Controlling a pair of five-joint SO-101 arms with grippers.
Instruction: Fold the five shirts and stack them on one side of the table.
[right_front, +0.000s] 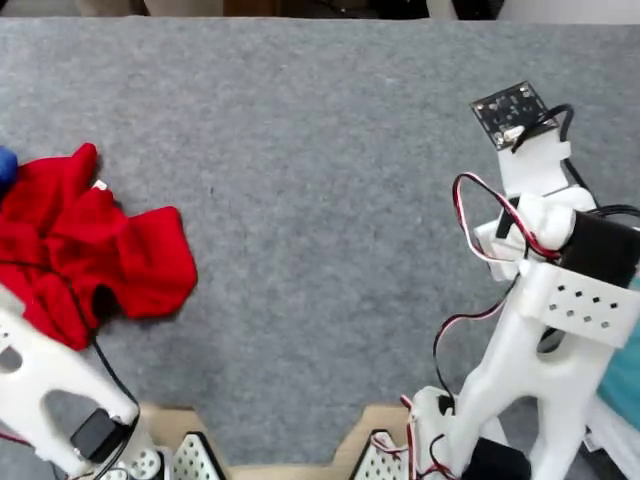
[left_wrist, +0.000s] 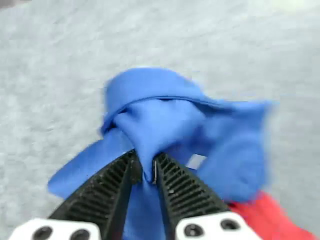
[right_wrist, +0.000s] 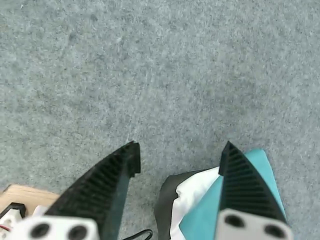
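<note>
**A:** One shirt is in hand. Your left pincer (left_wrist: 146, 159) is clamped tight on a bunched fold of the blue shirt (left_wrist: 175, 120), which hangs just ahead of the tips, twisted round itself. What now?

**B:** With that twist, I'd have you lay it on bare desk (left_wrist: 60, 65) beyond the tips. Keep it away from the red shirt (left_wrist: 272, 220), which lies close beside the pincer. Then regrip at a hem or shoulder so it spreads flat before you fold.

**A:** And the other arm?

**B:** Your right pincer (right_wrist: 180, 147) stands wide open with nothing in it, above grey desk. A teal shirt (right_wrist: 210, 220) lies beneath it by one finger, with a white cloth (right_wrist: 192, 192) and something dark tucked against it. It could probably pin the blue shirt's far corner while you pull.

**A:** What can't you make out?

**B:** Plenty. The blue shirt's collar and sleeves are lost in the bunch. The red and teal shirts are both cut off at the edges. I can't tell whether the white and dark pieces are shirts, so you can't count five from here.
</note>
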